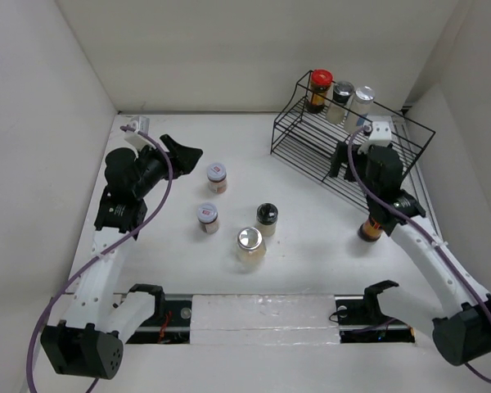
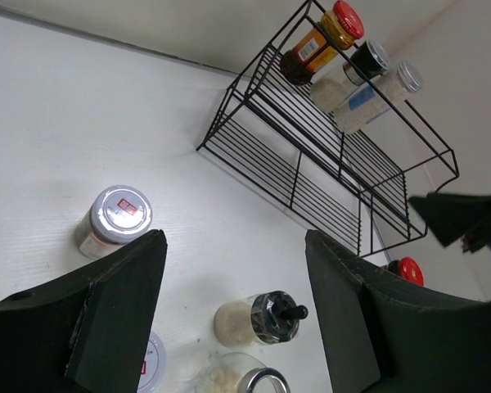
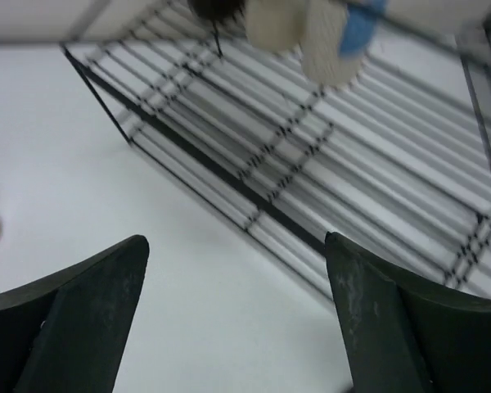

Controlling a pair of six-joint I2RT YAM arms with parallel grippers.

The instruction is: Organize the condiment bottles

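Three condiment bottles stand on the top tier of the black wire rack (image 1: 352, 151): red cap (image 1: 319, 88), black cap (image 1: 341, 97), silver cap (image 1: 362, 102). On the table stand two white-capped jars (image 1: 217, 176) (image 1: 207, 218), a black-capped jar (image 1: 267, 218), a wider silver-lidded jar (image 1: 250, 246) and a red-capped jar (image 1: 371, 229) beside my right arm. My left gripper (image 1: 184, 151) is open and empty, above and left of the table jars; its view shows the black-capped jar (image 2: 266, 318) between the fingers. My right gripper (image 1: 344, 157) is open and empty at the rack's top tier.
White walls enclose the table at the back and both sides. The rack fills the back right corner. Bare white tabletop lies between the rack and the table jars (image 2: 213, 205). The right arm's fingers show in the left wrist view (image 2: 466, 217).
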